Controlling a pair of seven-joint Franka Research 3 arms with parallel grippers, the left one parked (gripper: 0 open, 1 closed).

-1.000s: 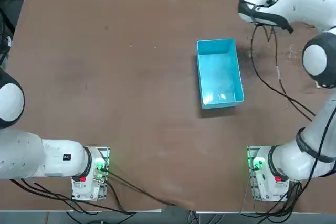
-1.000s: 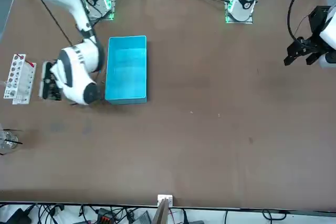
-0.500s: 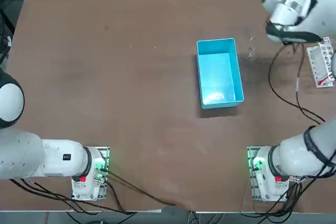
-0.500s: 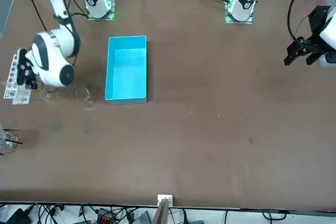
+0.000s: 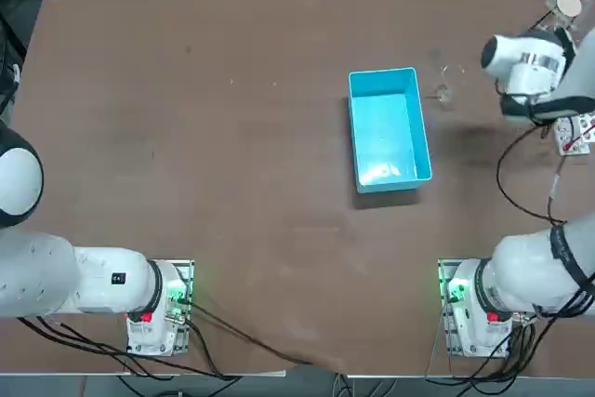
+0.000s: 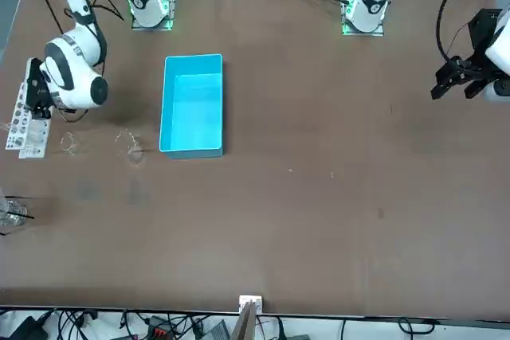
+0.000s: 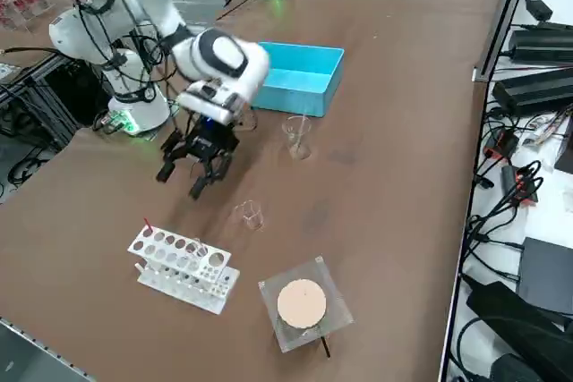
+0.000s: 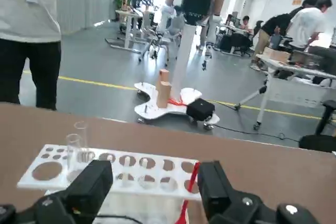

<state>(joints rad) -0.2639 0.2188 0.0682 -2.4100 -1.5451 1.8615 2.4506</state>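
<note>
Two black fingers of the right gripper (image 7: 183, 178) stand wide apart and hold nothing. It hangs well above the table (image 5: 232, 183) at the robot's far right. The tabletop ends just past it, and the white test tube rack (image 7: 183, 270) lies close along that right-hand edge, so room is tight on that side. A broad stretch of brown surface opens on the robot's left of the blue bin (image 5: 389, 127). On the bin's side of the gripper, farther from the arm bases, stand a small glass beaker (image 7: 251, 215) and a taller one (image 7: 298, 136). They are apart from each other and from the bin's wall.

The rack sits near the gripper without touching it, on its outer, edge-ward side. In the wrist view it lies straight ahead, showing in the gap between the fingers (image 8: 94, 182). Past the rack along the same edge rests a clear square plate (image 7: 336, 319) carrying a round tan disc (image 7: 303, 301).

The rack is white, long and flat-topped, pierced with rows of round holes. Two clear glass tubes (image 8: 79, 140) stand upright at one end, and a thin red piece (image 8: 191, 179) shows near the other. The bin is a smooth rectangular tub with low walls. Beyond the table's edge a person (image 8: 31, 24) in a light top and dark trousers stands on the grey floor.
</note>
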